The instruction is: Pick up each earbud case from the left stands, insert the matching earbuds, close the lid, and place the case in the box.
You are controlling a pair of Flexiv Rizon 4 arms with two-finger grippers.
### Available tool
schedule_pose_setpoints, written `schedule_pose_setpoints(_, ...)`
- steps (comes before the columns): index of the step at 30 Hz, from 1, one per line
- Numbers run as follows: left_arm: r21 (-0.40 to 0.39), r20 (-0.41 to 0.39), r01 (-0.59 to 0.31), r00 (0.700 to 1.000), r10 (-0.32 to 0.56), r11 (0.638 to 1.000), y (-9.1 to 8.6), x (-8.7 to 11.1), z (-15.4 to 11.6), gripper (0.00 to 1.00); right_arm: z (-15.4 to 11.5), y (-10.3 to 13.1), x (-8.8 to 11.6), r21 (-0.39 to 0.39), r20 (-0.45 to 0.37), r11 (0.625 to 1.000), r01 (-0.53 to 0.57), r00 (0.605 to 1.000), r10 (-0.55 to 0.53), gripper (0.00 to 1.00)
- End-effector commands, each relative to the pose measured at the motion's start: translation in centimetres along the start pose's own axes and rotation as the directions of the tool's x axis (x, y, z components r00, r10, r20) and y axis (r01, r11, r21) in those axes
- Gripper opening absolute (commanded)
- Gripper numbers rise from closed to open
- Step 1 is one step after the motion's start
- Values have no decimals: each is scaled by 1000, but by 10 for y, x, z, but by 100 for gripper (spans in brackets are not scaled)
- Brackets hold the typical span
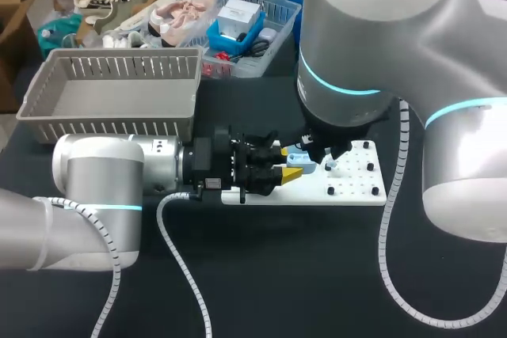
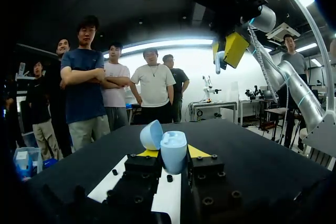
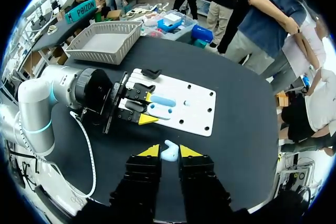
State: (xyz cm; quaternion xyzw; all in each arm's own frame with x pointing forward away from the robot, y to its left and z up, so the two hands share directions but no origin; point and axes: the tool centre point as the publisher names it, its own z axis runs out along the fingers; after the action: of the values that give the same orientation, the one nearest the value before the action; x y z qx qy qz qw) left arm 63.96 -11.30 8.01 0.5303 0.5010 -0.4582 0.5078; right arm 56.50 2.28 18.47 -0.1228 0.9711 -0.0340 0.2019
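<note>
Biggest worry for us right now is the handoff between the two arms. Our left gripper [image 2: 172, 156] has its fingers clamped on the pale blue case [image 2: 174, 149], one on each side, holding it just above the near end of the white board [image 3: 197, 111] with the lid [image 2: 151, 135] swung open to one side. Our right gripper [image 3: 168, 150] hangs above it, fingers nearly together and pinching a small pale earbud [image 3: 169, 155] right at the yellow tips. That earbud looks smooth and is only caught by the very ends, so we figure it could twist or pop out on the way down. If it comes in a bit off the socket, pushing harder would probably just rock the rounded case in the left fingers instead of seating it. The open lid is another one: it sticks up beside the opening, so a sloppy approach could knock it shut or bump the two grippers together. A dropped earbud would likely roll on the black table [image 3: 236, 129] or end up among the board's black pegs [image 1: 368, 166]. The board lies flat on the table, and there isn't much space between the arms here. The gray basket [image 1: 111, 100] sits at the far left, well apart from the case.
</note>
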Motion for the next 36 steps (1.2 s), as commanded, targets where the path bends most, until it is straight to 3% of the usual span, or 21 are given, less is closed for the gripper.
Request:
schedule_pose_setpoints(1,-1,1,-1,1000,1,1000,0,1,1,0,0,0,1,2,6,1000,-3,1000,3,0)
schedule_pose_setpoints(6,-1,1,-1,1000,1,1000,0,1,1,0,0,0,1,2,6,1000,-3,1000,3,0)
schedule_pose_setpoints(14,-1,1,-1,1000,1,1000,0,1,1,0,4,0,-12,77,-58,984,-161,985,165,0)
schedule_pose_setpoints(23,-1,1,-1,1000,1,1000,0,1,1,0,17,11,-16,133,-98,978,-159,980,172,0)
schedule_pose_setpoints(36,-1,1,-1,1000,1,1000,0,1,1,0,17,11,-16,133,-98,978,-159,980,172,0)
